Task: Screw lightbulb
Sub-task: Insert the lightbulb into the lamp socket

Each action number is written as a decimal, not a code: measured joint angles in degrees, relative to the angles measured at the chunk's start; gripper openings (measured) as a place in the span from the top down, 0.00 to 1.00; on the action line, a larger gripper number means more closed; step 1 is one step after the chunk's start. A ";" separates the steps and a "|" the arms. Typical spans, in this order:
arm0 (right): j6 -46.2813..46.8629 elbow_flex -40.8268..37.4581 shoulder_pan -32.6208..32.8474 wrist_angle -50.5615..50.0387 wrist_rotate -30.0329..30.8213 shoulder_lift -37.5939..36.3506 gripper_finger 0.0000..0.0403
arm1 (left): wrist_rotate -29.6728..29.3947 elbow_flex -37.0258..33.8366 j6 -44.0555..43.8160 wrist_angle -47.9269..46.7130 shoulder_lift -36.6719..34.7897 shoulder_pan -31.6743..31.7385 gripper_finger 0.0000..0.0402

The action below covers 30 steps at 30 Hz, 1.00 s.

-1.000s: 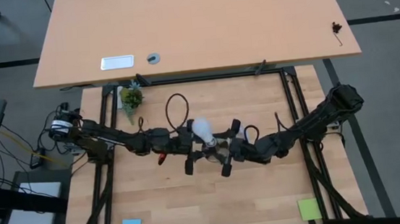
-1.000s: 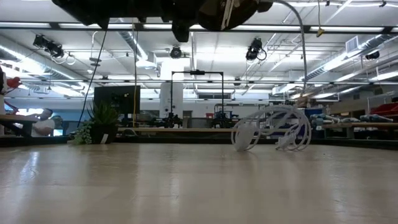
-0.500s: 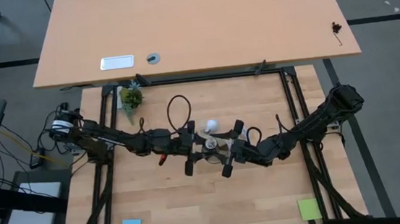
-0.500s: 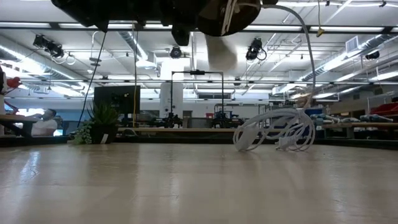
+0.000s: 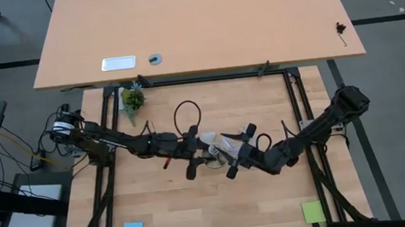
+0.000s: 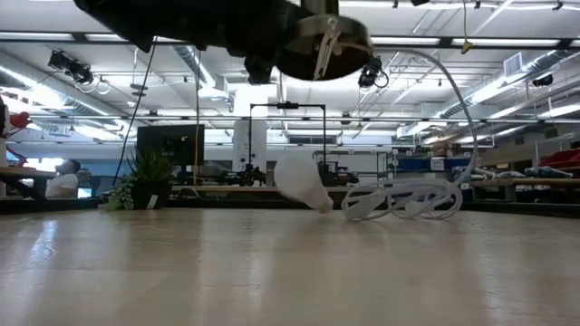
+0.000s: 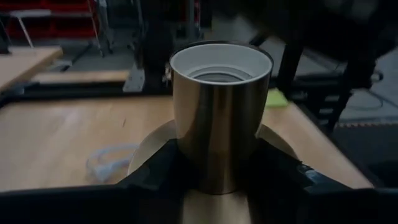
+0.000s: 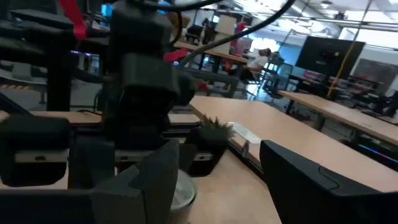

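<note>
Down went the bulb point(image 6: 302, 184). A moment before, I had it up at the socket point(image 7: 221, 118), with its white head sticking out. Then it slipped away and dropped. It was still tumbling at the table point(image 6: 272, 272), tilted with its base down, below the socket and a little behind it. It was just beside the cable point(image 6: 403, 197). I could not tell if the two were touching.

My right gripper point(image 5: 241, 152) had moved too. It had backed off a bit from the socket. Its two fingers stood apart with nothing between them. So that hand was empty.

My left gripper point(image 5: 193, 152) had not let go. It was pinching the socket by its gold cup and held it up in the air, well above the table. The mouth of the cup was open and I saw no bulb in it.

I think this meant the bulb never got screwed in. It had only been sitting at the mouth of the socket, or not caught by the thread. So the job was not done, and it had gone back a step.

I think my next job was to reach down under the socket with my right gripper and pick the bulb up again. That looked tricky. It is round and smooth, so it could roll away from my fingers. The cable lay close and could get in the way.
</note>
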 joint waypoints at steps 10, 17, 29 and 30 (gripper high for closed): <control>12.03 0.05 0.75 -13.57 0.04 -3.00 0.48 | -0.95 -3.45 -2.81 -1.97 0.02 -1.53 0.60; 26.92 0.05 -2.01 -25.90 -11.10 -3.02 0.51 | -2.85 -7.92 -5.67 2.07 3.06 -5.07 0.60; 28.11 0.05 -10.93 -31.27 -31.35 -3.02 0.54 | -6.69 -8.52 -6.93 11.00 16.22 -6.95 0.60; 27.63 0.05 -11.67 -31.80 -31.79 -3.02 0.55 | -6.70 -8.52 -6.95 11.88 17.23 -6.94 0.60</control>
